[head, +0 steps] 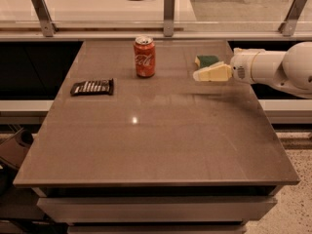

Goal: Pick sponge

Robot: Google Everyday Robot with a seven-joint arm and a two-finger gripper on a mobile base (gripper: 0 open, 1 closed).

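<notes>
The can [145, 56] stands on the table [161, 140], toward its far edge. The sponge [207, 61] lies to the right of the can, about as far back. My gripper [197, 75] comes in from the right of the can, just in front of the sponge; I cannot tell whether they touch. A snack bar [92, 87] lies to the left of the can, slightly nearer the front.

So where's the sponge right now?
In the camera view, the sponge sits on the table, toward its far right corner, right of the red soda can, with the gripper close by its near side.
</notes>
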